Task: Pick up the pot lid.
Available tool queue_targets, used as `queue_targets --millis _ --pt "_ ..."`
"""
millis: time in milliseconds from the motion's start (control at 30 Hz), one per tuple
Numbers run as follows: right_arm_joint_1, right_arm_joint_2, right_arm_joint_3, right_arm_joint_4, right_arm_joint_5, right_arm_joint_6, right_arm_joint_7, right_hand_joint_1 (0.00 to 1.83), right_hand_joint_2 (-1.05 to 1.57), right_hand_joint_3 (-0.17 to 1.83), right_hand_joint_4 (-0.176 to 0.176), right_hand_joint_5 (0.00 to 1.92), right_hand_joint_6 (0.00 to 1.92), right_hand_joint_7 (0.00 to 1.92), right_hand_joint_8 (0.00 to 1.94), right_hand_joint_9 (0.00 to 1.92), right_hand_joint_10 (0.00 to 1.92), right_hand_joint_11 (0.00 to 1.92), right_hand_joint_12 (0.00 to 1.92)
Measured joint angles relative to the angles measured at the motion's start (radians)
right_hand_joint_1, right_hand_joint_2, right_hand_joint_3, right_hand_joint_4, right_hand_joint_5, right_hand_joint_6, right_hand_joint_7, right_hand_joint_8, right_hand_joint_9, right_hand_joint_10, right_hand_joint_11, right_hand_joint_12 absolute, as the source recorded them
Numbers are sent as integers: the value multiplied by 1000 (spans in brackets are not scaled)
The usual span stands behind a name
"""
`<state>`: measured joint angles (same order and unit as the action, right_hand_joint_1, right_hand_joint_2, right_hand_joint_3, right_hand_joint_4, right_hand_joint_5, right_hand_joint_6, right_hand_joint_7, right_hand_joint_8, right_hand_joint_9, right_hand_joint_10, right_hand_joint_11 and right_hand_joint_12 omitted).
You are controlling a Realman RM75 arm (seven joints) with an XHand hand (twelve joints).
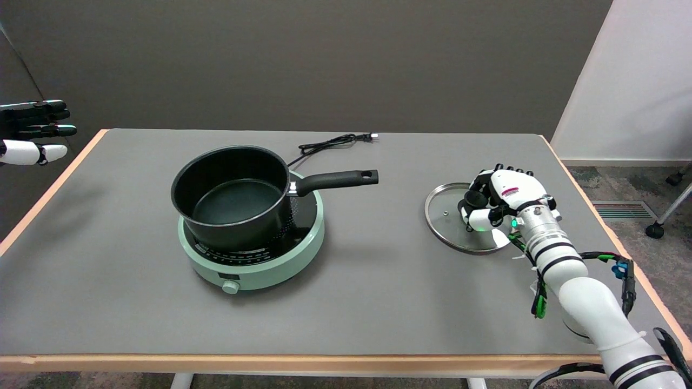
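Pot lid of round glass with a steel rim (451,219) lies flat on the grey table top (378,292) at its right side, and my right hand (494,202) sits over its knob, fingers curled around it. Farther left, well apart, the black saucepan (235,197) stands on the mint-green round hotplate (254,259). Beyond them a black power cord (332,143) trails near the table's far edge.

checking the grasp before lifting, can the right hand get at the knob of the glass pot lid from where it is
Probably yes. The right hand is already over the round glass pot lid with metal rim, its fingers curled around the black knob at its centre; nothing else lies nearby. Whether the grip is firm cannot be told.
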<state>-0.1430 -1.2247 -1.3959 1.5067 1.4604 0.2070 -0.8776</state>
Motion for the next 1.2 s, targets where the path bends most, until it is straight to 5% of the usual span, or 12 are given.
queue_targets --millis 133,167,200,367,400,433,533,567,800,867,1200 --pt "1 0 0 0 0 -3 0 1016 744 897 -13 780 780 926 823 786 1364 613 1766" --pt "1 0 0 0 0 -4 0 1297 954 420 -42 784 789 890 1168 806 1331 617 1772" --pt "1 0 1 0 -1 -4 0 1345 989 346 -40 785 791 879 1239 806 1335 617 1777" --pt "2 1 3 0 -2 -11 2 1338 962 465 -18 758 797 833 1354 766 1481 580 1808" --pt "2 1 4 0 -3 -13 2 1293 1059 313 -66 718 953 827 1413 752 1508 585 1791" --pt "2 1 4 0 -6 -15 2 1210 1241 -5 -172 676 1246 844 1477 736 1506 610 1741" --pt "3 1 4 -1 -14 -18 4 1219 1105 256 -176 697 1229 866 1457 709 1655 568 1855" --pt "3 1 4 -1 -17 -20 4 1207 1244 13 -176 653 1277 829 1512 705 1576 586 1763" --pt "5 2 4 2 -31 -26 7 1199 1271 -11 -176 625 1309 811 1552 676 1665 572 1775" --pt "5 2 4 3 -34 -28 7 1335 918 606 4 670 949 804 1455 657 1770 529 1861" --pt "6 3 6 7 -42 -39 9 1324 952 582 4 679 943 766 1506 662 1885 514 1834"
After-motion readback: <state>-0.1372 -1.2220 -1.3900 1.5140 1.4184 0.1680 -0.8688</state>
